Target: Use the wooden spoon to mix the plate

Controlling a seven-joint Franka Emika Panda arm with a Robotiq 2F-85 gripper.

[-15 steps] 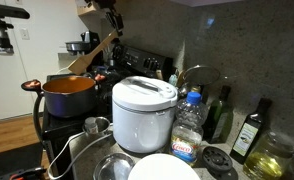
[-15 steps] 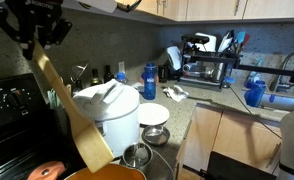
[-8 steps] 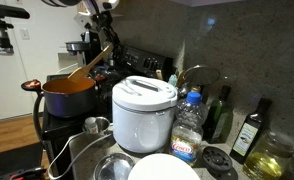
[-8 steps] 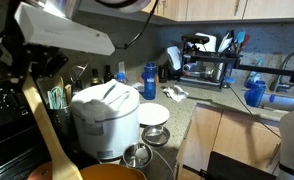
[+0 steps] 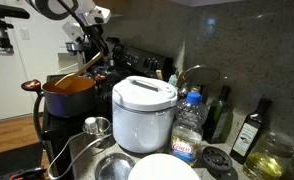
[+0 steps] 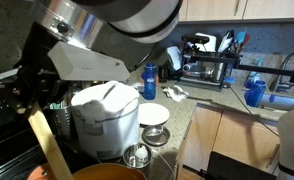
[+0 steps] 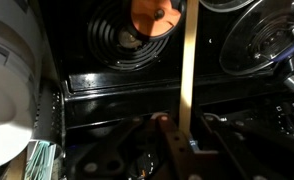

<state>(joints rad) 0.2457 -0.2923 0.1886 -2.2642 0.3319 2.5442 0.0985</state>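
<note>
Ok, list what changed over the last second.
The gripper, shut on the wooden spoon throughout, came down and lowered the spoon's head to the mouth of the orange pot. The rice cooker and the plate stayed put.

In an exterior view, the pot (image 5: pixel 69 97) is set on the stove (image 5: pixel 62 128), left of the cooker (image 5: pixel 144 112). The spoon (image 5: pixel 75 74) (image 5: pixel 95 56) is held in the claw and slanted down towards the pot. The plate (image 5: pixel 165 168) is placed before the cooker, a bottle (image 5: pixel 190 112) to its right.
</note>
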